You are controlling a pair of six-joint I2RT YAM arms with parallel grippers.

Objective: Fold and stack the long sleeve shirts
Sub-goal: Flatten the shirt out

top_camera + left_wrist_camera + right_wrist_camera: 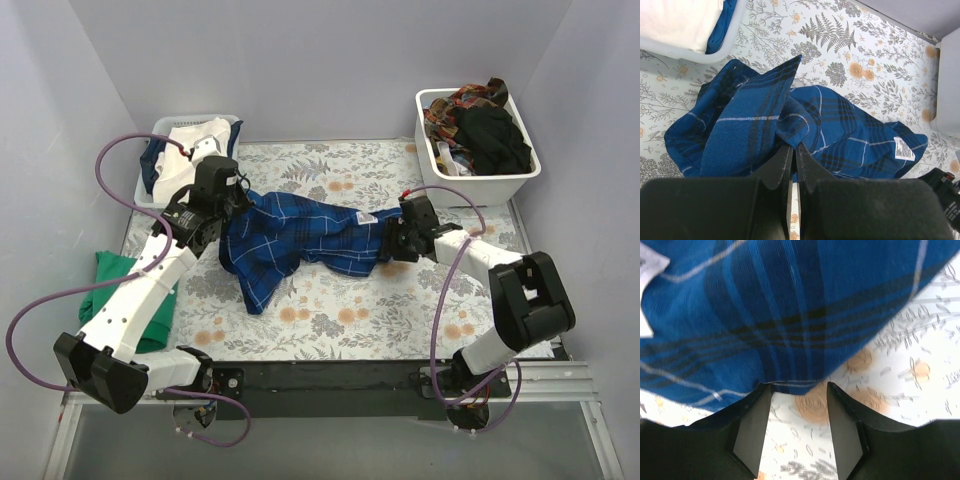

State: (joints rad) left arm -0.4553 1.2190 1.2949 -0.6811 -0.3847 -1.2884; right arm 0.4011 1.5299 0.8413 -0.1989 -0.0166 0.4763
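Where the blue plaid shirt (300,240) lies bunched across the middle of the frame on the floral table cloth (330,310), the left gripper (792,148) is pinched together on its left end; the right gripper (800,386) stands with fingers apart at the shirt's right hem.

We find open room on the bare table cloth (350,318) in front of the shirt (300,240). A basket (175,123) and a bin (495,186) block the back corners, and a green cloth (118,272) covers the left edge.
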